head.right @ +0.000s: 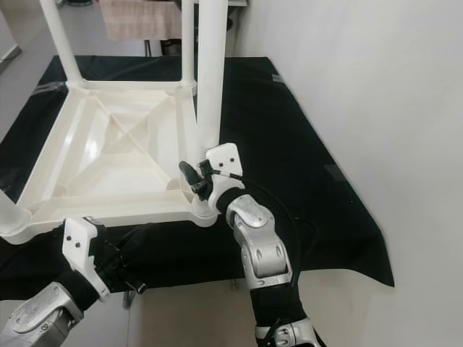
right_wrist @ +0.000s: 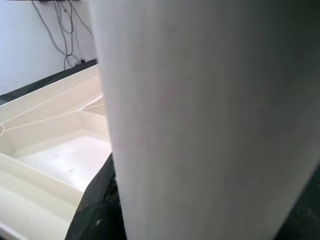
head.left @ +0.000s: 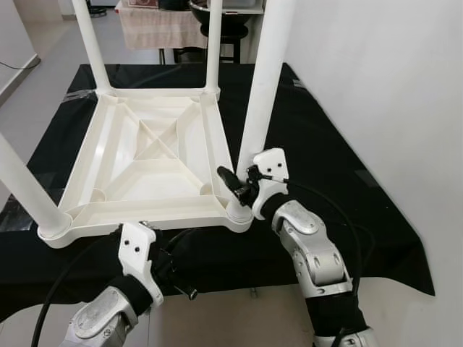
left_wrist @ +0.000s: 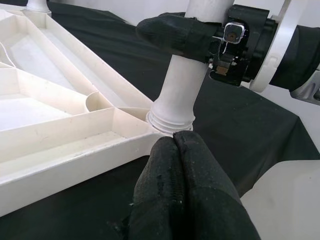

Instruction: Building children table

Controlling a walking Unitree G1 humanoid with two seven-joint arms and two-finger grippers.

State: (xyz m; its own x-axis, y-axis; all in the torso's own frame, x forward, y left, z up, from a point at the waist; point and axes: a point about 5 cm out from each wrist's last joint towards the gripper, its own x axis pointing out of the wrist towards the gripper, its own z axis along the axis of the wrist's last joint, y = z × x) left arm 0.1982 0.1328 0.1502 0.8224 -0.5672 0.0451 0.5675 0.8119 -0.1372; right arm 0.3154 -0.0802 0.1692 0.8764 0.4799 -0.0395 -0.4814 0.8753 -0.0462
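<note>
A white plastic children's table [head.left: 155,155] lies upside down on a black cloth [head.left: 318,159], with its ribbed underside facing up. White legs stand in all its corners. My right gripper [head.left: 242,189] is shut on the near-right leg [head.left: 262,79] just above its socket, and the right wrist view is close against that leg [right_wrist: 200,120]. One black finger [left_wrist: 170,32] wraps the leg in the left wrist view. My left gripper [left_wrist: 173,142] is shut with nothing in it. It hovers low in front of the table's near edge, pointing at the leg's socket [left_wrist: 170,120].
The other legs rise at the near left [head.left: 25,184], far left [head.left: 92,43] and far right [head.left: 213,43]. A white wall [head.left: 391,87] runs close along the right side. Beyond the cloth stand a towel-draped rack [head.left: 155,25] and a dark stool [head.left: 224,32].
</note>
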